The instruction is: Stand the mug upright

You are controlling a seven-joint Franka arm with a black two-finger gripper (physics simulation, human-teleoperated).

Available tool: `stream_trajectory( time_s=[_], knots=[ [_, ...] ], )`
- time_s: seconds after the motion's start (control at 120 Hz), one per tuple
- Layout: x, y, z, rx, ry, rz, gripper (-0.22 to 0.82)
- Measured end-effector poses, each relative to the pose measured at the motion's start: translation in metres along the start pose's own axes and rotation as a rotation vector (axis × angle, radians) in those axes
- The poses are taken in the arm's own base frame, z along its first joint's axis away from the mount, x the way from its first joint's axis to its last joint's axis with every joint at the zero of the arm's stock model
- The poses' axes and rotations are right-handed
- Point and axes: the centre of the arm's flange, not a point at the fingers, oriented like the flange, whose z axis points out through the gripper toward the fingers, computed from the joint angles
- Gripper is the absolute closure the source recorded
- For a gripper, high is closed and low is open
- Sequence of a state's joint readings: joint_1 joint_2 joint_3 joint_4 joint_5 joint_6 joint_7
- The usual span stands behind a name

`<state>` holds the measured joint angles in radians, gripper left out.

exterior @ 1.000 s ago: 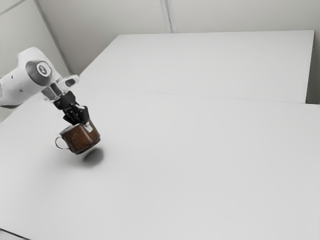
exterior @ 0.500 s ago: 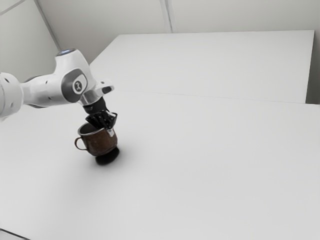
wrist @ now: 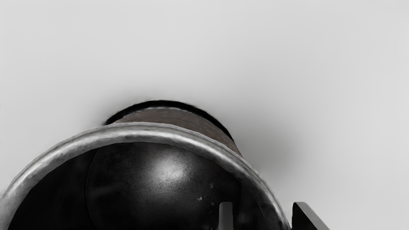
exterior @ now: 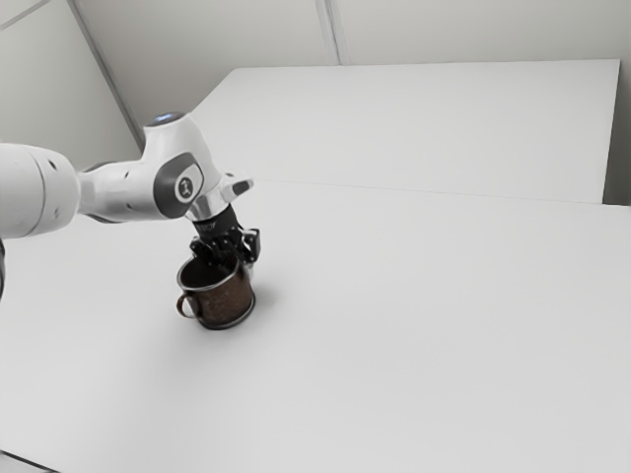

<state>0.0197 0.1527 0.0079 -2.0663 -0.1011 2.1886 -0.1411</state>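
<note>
Pale grey walls (exterior: pixel 237 34) form the background of the exterior view, meeting at a corner toward that view's left. The desk (exterior: pixel 424 335), white and smooth, spreads before them; a fine seam (exterior: pixel 394 190) crosses its far part. The arm (exterior: pixel 123 192), white with dark grey joint covers, enters from the exterior view's left and bends down over the desk, its wrist above the mug (exterior: pixel 227 299). The mug, brown and metallic, is in the exterior view's left half, directly below the wrist, mouth up and upright or nearly so. Its base is at or very close to the desk surface; contact between the two cannot be determined with certainty. A soft shadow (exterior: pixel 271 296) lies beside it, on the side toward the exterior view's right. The black fingers (exterior: pixel 253 243) point down at the mouth of the mug and stand apart, one on either side of the mug's wall. In the wrist view the fingers (wrist: pixel 308 220) straddle that wall: one reaches into the dark interior, the other is outside, with a narrow strip of desk visible between its tip and the rim (wrist: pixel 137 132). The rim is silvery and rounded, curving around the glossy black interior. The handle (exterior: pixel 181 306), a small brown loop, projects from the mug toward the exterior view's left
</note>
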Motion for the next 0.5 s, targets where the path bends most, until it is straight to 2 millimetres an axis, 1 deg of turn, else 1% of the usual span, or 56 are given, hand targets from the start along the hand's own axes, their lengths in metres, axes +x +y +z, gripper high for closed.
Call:
stream_trajectory(
  time_s=[0.05,0.108,0.175,0.242,0.342,0.375,0.5],
  knots=[
    [-0.002,0.002,-0.009,0.005,0.010,-0.001,0.34],
    [-0.005,0.004,-0.024,0.018,0.027,0.001,0.26],
    [-0.006,0.005,-0.037,0.030,0.043,0.008,0.19],
    [-0.003,0.002,-0.047,0.034,0.060,0.011,0.14],
    [0.006,-0.002,-0.077,0.066,0.112,0.045,0.09],
    [0.009,-0.001,-0.090,0.085,0.131,0.066,0.07],
    [0.012,0.015,-0.144,0.134,0.185,0.137,0.04]
  ],
)
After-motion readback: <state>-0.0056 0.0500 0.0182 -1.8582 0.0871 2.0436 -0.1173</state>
